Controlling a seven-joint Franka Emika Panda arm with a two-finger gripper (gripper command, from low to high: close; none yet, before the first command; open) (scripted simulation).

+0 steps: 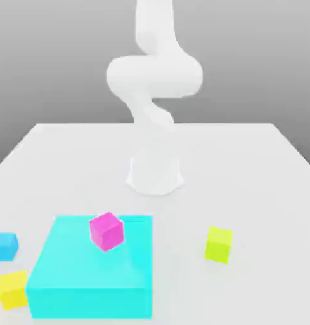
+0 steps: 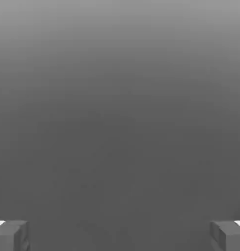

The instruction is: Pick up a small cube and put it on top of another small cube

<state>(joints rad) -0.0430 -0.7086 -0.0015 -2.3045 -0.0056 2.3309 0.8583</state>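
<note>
**Pre-grasp status: arm raised, cube not yet held**

The white robot arm (image 1: 154,82) stands upright at the middle of the white counter (image 1: 258,165). In the hand view the two grey fingers (image 2: 11,236) sit wide apart with nothing between them, facing a plain grey background.

The small plain warm-yellow cube (image 1: 13,289) rests on the counter near the front corner on the exterior view's left, just beside the large cyan block (image 1: 90,266). A small blue cube (image 1: 4,245) lies near it, further back along the same edge. A small magenta cube (image 1: 106,231) sits tilted on top of the cyan block. A greenish lime-yellow cube (image 1: 219,244) stands well apart, toward the exterior view's right.

Risks from here:
- The yellow cube is close to the cyan block's side. A finger may strike the block on descent and deflect the grasp.
- The lime-yellow cube may be selected by mistake, owing to its similar colour.
- An off-centre release on the target cube may cause a topple.
</note>
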